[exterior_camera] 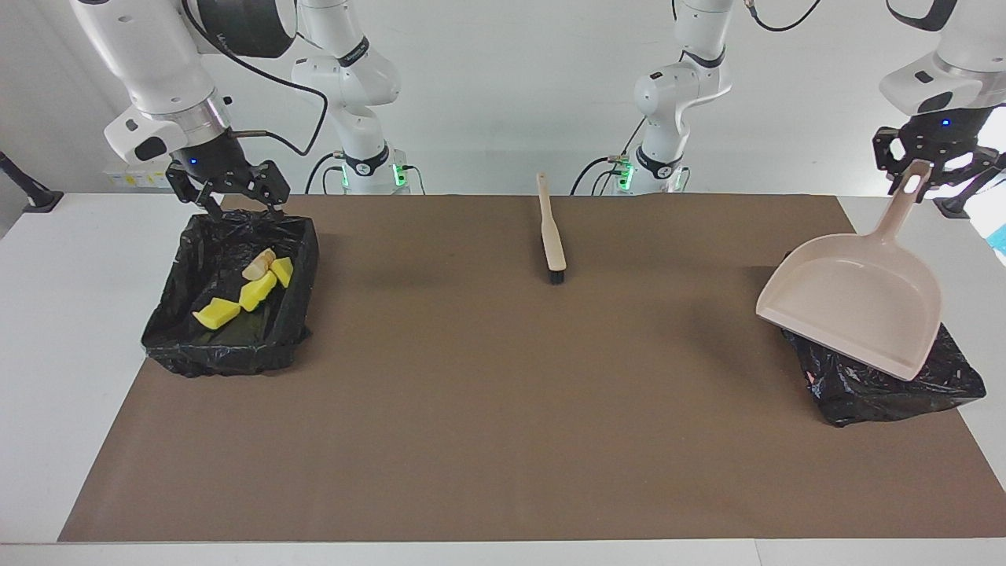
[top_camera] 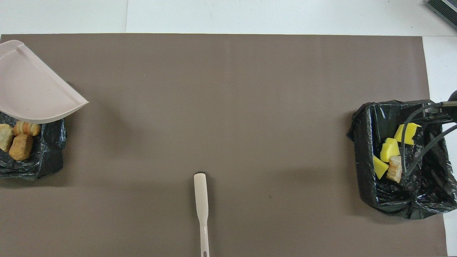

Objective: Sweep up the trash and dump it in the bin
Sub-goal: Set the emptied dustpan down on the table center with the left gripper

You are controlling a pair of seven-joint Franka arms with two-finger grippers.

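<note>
Holding: the left gripper [exterior_camera: 919,185], upper right of the facing view, has its jaws pinching the tip of the dustpan [exterior_camera: 853,306] handle, so the pan hangs from it with its mouth tipped downward.
Dustpan: its scoop looks empty. It sits tilted over the bagged bin [exterior_camera: 880,385] at the right of the facing view, hiding most of it. That pose fits tipping out a load.
Trash by the pan: the tan and orange-brown lumps [top_camera: 18,139], three of them, lie inside that bin at the left edge of the overhead view, just below the pan's lip.
Trash in the other bin: the yellow and pale lumps [exterior_camera: 255,287], four in all, lie in the second bagged bin [exterior_camera: 236,358] at the left of the facing view.
Right gripper: the right gripper [exterior_camera: 240,206], upper left of the facing view, hangs over that second bin's upper rim with jaws spread and nothing between them. It appears to be waiting.
Brush: the brush [exterior_camera: 552,236] lies flat at the top middle of the facing view, bristles pointing down the frame, untouched and well apart from both bins.
Mat: no lumps show on the brown mat [exterior_camera: 503,409].
Judgement: sweeping looks finished. What likely remains is putting the pan down.
</note>
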